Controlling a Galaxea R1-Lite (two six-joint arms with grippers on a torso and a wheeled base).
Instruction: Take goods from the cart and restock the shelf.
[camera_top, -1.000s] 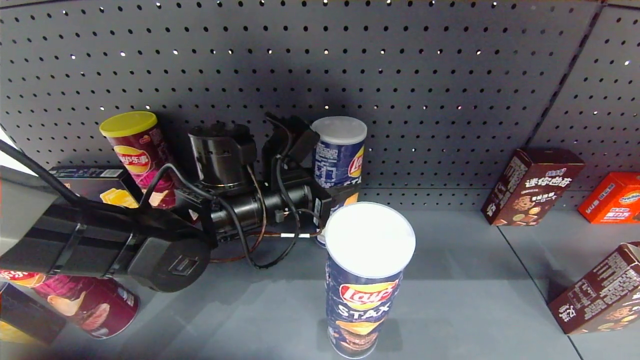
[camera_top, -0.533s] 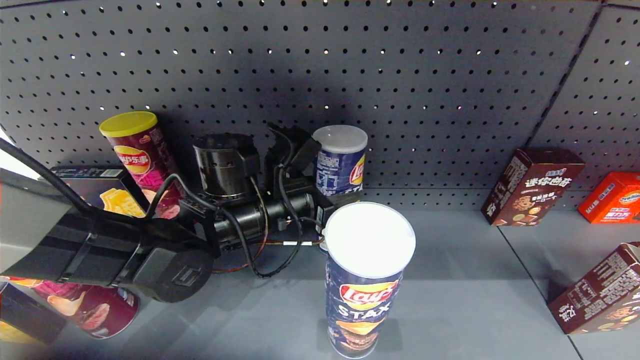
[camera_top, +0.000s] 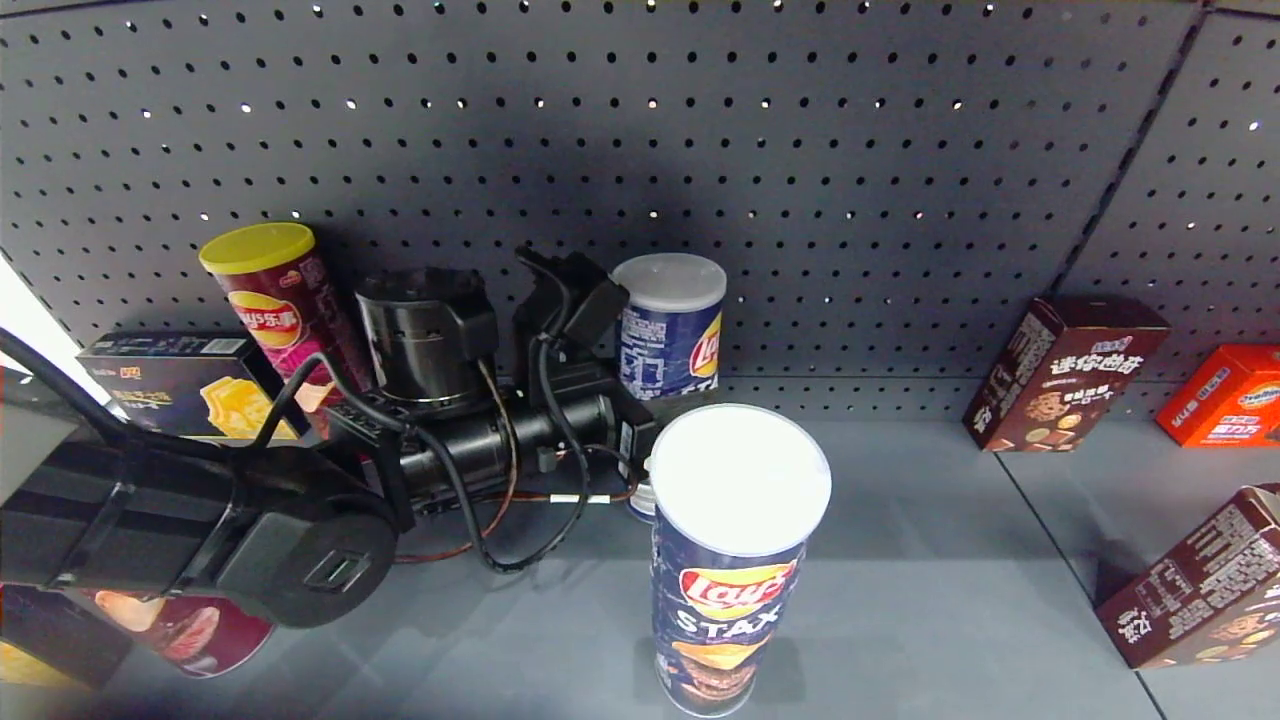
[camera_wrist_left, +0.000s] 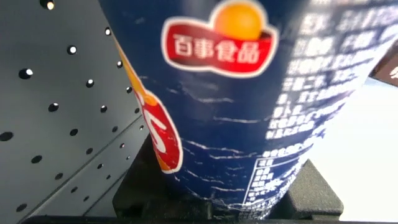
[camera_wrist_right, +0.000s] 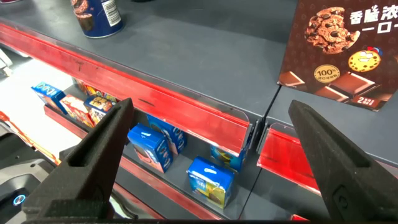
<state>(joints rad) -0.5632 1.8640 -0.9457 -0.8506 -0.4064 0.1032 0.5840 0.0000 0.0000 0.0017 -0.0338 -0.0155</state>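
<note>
Blue can: upright, white lid up, long axis vertical. Directly behind front can and a touch to its left, close against pegboard. Base hidden behind front can, so cannot tell whether seated on shelf or just clear of it.

Left gripper: clamped on lower body of blue can, reaching in sideways from left of front can. Dark pads pressed to either side of can wall in left wrist view. Grip across the long axis.

Right gripper: fingers spread wide, nothing between them. Well to right of front can, out by red price strip, near cookie box.

Judged step: setting blue can down in row behind front can.
Key relation: blue can between the jaws, arm to its left, front can just ahead. Left arm the working one, right well apart.
Release likely to need jaws opened, then level withdrawal leftward rather than forward.
Risk: maroon can, left of front can and close beside the arm, liable to be clipped on retreat.
</note>
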